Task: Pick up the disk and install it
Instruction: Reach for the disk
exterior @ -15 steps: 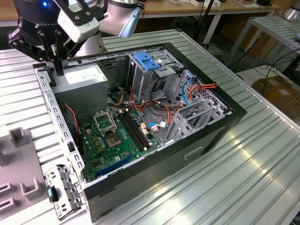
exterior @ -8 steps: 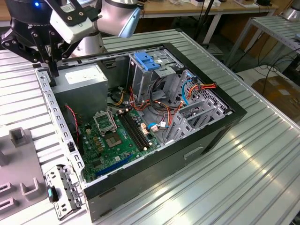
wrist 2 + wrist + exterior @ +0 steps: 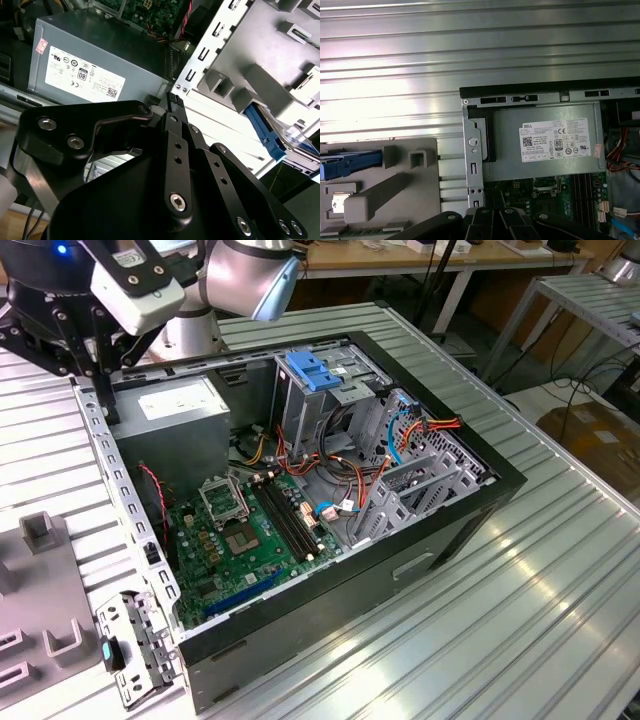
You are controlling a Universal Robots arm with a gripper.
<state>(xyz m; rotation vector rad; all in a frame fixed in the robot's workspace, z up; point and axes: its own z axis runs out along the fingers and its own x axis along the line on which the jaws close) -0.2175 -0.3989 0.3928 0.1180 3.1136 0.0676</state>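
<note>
The disk lies in a grey holder beside the computer case, with a blue carrier rail along its side. In the first wrist view the blue rail of the disk shows at the holder's edge. My gripper hangs above the case's rim next to the power-supply box, apart from the disk. Its black fingers meet at the tips with nothing between them. In the exterior view the gripper is at the case's far left corner, and in the first wrist view the gripper sits over the motherboard's edge.
The open case holds a grey power-supply box, a motherboard, loose cables and a tall metal cage with a blue latch. A grey holder and a metal bracket lie on the ribbed table on the exterior view's left.
</note>
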